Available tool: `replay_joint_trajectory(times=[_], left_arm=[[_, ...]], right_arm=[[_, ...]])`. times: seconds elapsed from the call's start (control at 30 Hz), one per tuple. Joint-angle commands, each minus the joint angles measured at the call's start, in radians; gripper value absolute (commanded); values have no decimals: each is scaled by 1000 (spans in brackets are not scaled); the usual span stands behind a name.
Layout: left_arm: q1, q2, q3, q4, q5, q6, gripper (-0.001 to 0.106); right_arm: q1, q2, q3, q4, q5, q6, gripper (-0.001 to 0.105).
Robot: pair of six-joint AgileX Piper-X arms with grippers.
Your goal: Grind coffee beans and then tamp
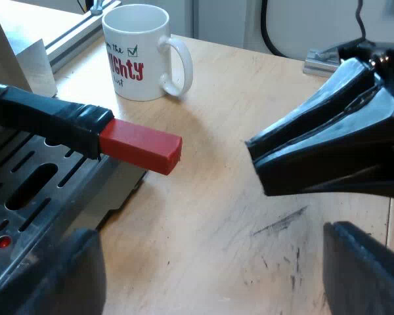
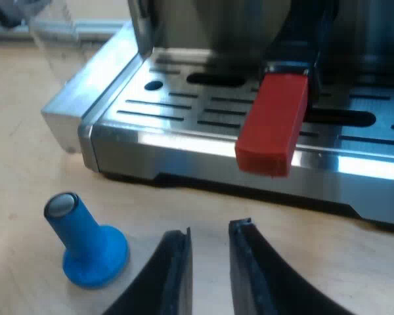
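Nearby, blue tamper (image 2: pixel 85 246) beside right tool (image 2: pixel 210 231)

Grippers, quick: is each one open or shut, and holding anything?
Left gripper: open wide, holding nothing.
Right gripper: open only a crack, holding nothing.

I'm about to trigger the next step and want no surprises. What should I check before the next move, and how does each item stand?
1. Holder handle sits at the machine's front: ok.
2. Blue tamper upright on the table: ok.
3. Right gripper gap fits the handle: not ok, looks too narrow.
4. Left gripper open and empty: ok.
5. Grounds in the holder: cannot tell.
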Motion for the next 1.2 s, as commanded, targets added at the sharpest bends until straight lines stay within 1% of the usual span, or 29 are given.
replay_joint_trajectory(times=[0.03,0.33,0.47,0.7,0.9,1.1,1.2], left_arm=[[-2,-3,-5,-11,11,0,70],[-2,-3,-5,-5,13,0,70],[-2,-3,-5,-2,13,0,70],[-2,-3,-5,-2,13,0,70],[-2,-3,-5,-2,13,0,70],[-2,-3,-5,-2,13,0,70],[-2,-3,-5,-2,13,0,70]], right_arm=[[2,56,-2,-105,26,-5,17],[2,168,-2,-221,134,-5,17],[2,186,-2,-233,188,-5,17],[0,224,-2,-235,210,-5,17],[-38,230,-2,-251,210,-5,17],[-73,230,-2,-275,194,-5,17],[-80,233,-2,-273,168,-5,17]])
